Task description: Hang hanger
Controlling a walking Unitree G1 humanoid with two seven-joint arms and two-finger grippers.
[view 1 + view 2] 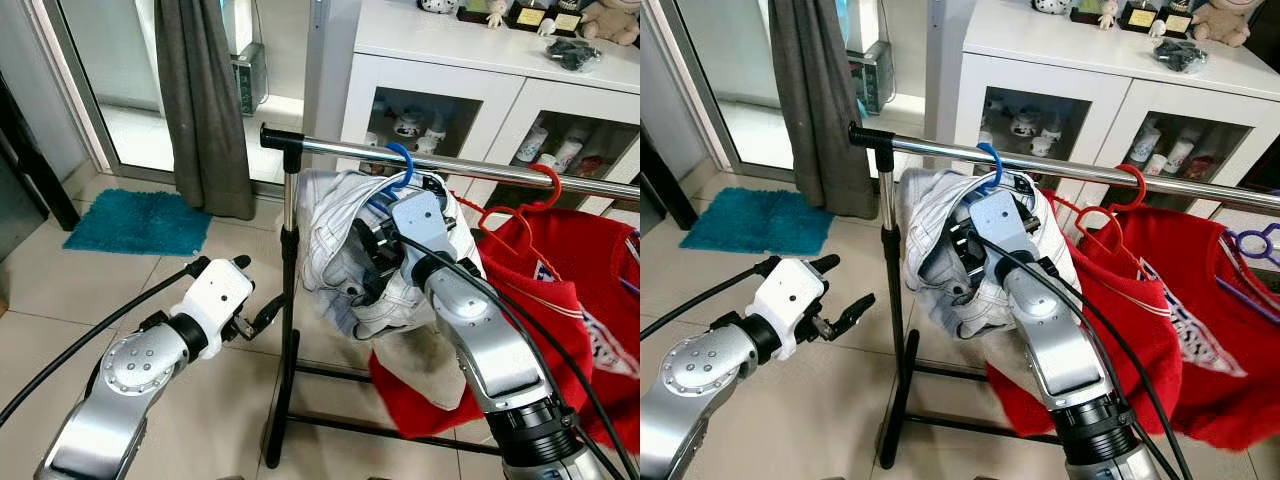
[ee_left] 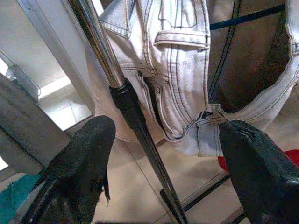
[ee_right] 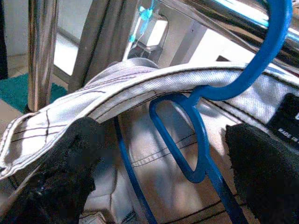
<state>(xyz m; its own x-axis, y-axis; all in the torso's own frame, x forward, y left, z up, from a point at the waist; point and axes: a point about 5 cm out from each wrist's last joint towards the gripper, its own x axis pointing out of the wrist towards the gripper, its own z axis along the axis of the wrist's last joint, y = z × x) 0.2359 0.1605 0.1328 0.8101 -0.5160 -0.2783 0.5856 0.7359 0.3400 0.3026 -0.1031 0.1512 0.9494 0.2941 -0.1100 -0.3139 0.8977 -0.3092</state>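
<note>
From my left eye, the blue hanger point(image 1: 400, 160) already has its hook over the chrome rail point(image 1: 470, 165) of the clothes rack, carrying the white denim jeans point(image 1: 330, 235). My right gripper point(image 1: 372, 262) is pressed in against the denim just below the hook. My left gripper point(image 1: 262, 315) hovers low beside the rack's black upright post point(image 1: 289, 330), touching nothing. Further along the rail a red hanger point(image 1: 530, 200) holds a red shirt point(image 1: 570, 290).

My right eye shows the same layout; the left fingers point(image 1: 853, 310) stand parted in open air.

Through my left wrist, both fingertips point(image 2: 84, 154) are spread wide with the post point(image 2: 135, 121) and the jeans' waistband point(image 2: 182, 93) ahead of them, nothing between them.

Through my right wrist, my fingertips point(image 3: 70, 154) are apart on either side of the blue hanger's neck point(image 3: 187, 140), gripping nothing, though one seems to lie against the denim edge.

I judge the hanging nearly done. The risk is in pulling away: if a finger snags the waistband or the hanger's loop, I could drag the hook off the rail and drop the jeans. The garment looks bunched to one side, so it may tilt and slide once unsupported.
</note>
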